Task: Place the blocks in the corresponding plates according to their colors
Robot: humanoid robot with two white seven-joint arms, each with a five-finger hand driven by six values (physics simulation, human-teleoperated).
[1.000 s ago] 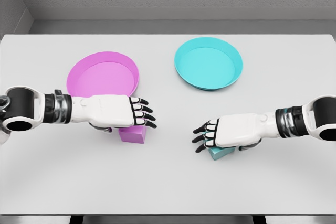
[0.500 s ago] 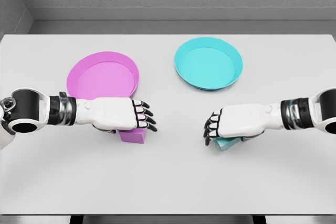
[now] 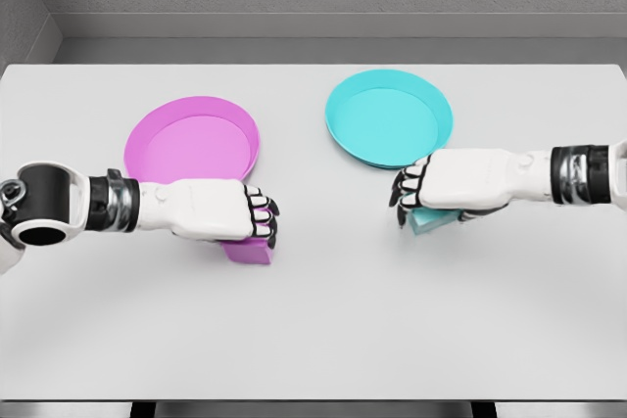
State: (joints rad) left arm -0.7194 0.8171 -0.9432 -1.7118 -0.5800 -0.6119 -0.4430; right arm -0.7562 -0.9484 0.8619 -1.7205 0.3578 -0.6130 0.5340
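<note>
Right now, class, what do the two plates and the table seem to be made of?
Pink plate and cyan plate: likely moulded plastic, matte; flat uniform colour, soft shading, smooth raised rims, no sharp glints. Table: a smooth, light grey, satin surface, perhaps laminate or painted board; no grain or seams show. As renders, these stay guesses.

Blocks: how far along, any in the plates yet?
None placed: pink plate and cyan plate hold no blocks. In hand: right hand grips the cyan block near the cyan plate's rim; left hand curls around the pink block, apparently on the table. Left: both placements.
</note>
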